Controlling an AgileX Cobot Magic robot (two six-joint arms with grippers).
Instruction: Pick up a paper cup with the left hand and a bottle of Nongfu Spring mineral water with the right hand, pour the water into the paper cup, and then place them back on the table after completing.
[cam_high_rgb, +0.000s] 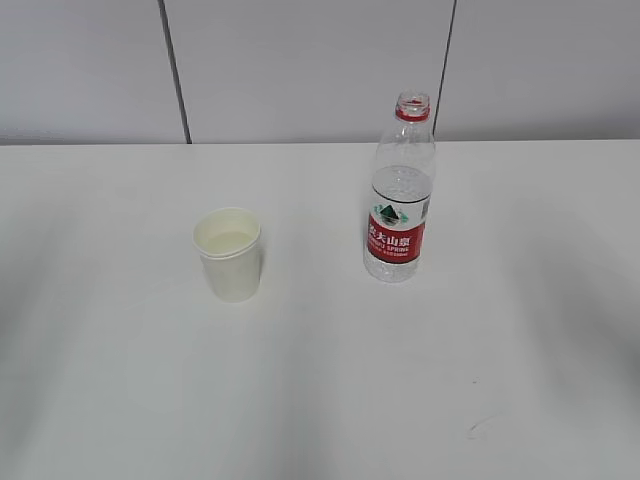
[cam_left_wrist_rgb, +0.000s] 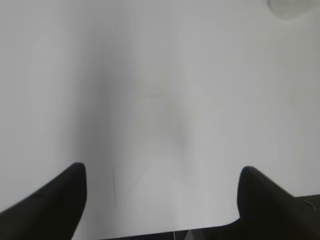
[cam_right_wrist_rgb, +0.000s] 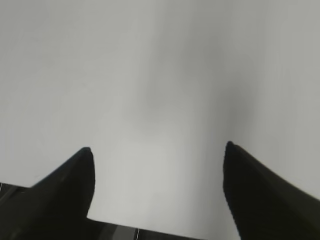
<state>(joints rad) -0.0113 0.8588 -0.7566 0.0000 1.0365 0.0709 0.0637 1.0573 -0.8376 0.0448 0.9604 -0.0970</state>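
Two things stand on the plain white matte tabletop (cam_high_rgb: 320, 400) in the exterior view: a small white paper cup (cam_high_rgb: 230, 254) left of centre and, well apart to its right, a clear plastic mineral water bottle with a red label (cam_high_rgb: 400, 190). Both are upright. The cup holds liquid partway up. The bottle has no cap on its red-ringed neck, and clear water (cam_high_rgb: 402, 185) shows inside it above the label, well below the neck. Behind the tabletop runs a pale grey panelled wall (cam_high_rgb: 300, 70) with dark vertical seams.

Neither of my arms shows in the exterior view. My left black gripper (cam_left_wrist_rgb: 160, 172) hangs over bare tabletop with its two dark fingers spread wide and nothing between them; a blurred pale round shape sits at the top right corner of that wrist view. My right black gripper (cam_right_wrist_rgb: 157, 150) is likewise spread wide over bare white surface, holding nothing.
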